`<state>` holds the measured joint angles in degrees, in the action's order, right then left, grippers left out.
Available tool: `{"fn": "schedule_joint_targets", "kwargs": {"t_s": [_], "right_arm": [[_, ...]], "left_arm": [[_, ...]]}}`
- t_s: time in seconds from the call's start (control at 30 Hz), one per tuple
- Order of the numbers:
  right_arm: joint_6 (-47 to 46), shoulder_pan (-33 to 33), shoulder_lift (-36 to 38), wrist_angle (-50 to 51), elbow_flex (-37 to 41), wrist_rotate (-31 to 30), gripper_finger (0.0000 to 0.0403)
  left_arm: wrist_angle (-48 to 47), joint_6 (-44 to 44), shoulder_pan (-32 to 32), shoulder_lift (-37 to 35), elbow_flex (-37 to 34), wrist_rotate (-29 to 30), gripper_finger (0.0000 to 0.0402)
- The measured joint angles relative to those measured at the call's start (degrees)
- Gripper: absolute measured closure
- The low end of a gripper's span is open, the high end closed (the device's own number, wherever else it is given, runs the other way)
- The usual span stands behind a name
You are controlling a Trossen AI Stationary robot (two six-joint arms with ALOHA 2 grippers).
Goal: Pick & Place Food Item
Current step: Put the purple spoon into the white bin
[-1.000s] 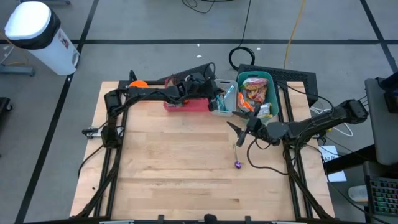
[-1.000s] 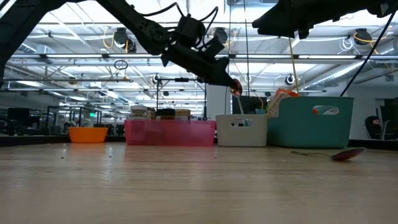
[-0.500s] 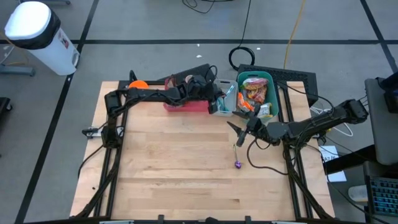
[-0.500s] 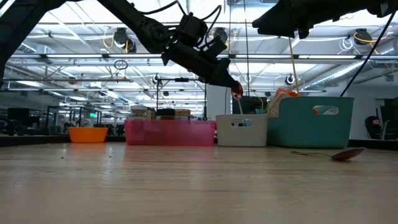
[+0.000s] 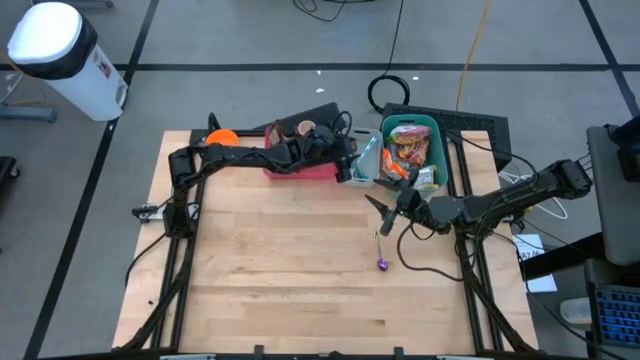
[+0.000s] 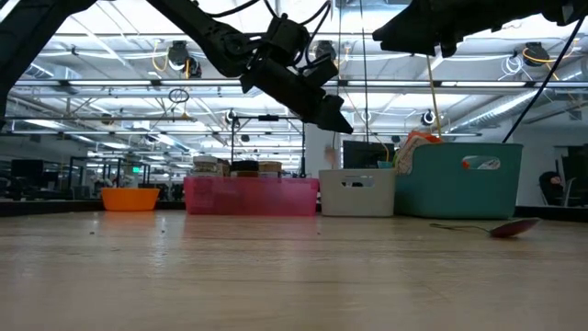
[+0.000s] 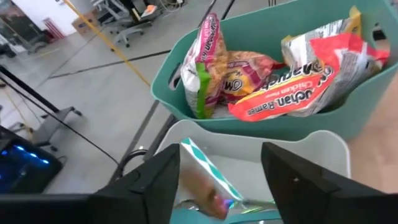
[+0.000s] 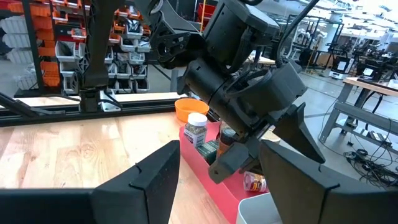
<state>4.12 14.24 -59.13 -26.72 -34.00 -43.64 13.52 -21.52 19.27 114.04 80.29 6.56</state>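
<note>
Teal-and-white item lies tilted inside the white bin (image 7: 323, 146); left end effector (image 7: 221, 171) gapes wide above.

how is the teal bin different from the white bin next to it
The teal bin is taller and longer than the white bin in the low and high views. The teal bin is piled with ramen and snack packets that rise above its rim; the white bin holds teal-and-white items low inside. The left gripper hovers open over the white bin, not the teal one. Both stand side by side at the table's far edge.
</note>
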Motion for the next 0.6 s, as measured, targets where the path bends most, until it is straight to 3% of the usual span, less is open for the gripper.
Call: {"fn": "schedule_joint_targets", "kwargs": {"t_s": [0.13, 0.43, 0.6], "right_arm": [[-0.02, 0.0, 0.0, 0.0, 0.0, 0.0, 0.0191], [-0.02, 0.0, 0.0, 0.0, 0.0, 0.0, 0.019], [-0.05, 0.0, -0.01, 0.13, 0.0, 0.02, 0.019]], "left_arm": [[0.12, -1.29, -0.23, 0.0, 0.0, 0.54, 0.0153], [0.32, -0.61, -0.75, -0.17, 0.0, 0.84, 0.016], [-4.38, -0.21, -2.44, -3.25, -0.04, 3.49, 0.0156]]}}
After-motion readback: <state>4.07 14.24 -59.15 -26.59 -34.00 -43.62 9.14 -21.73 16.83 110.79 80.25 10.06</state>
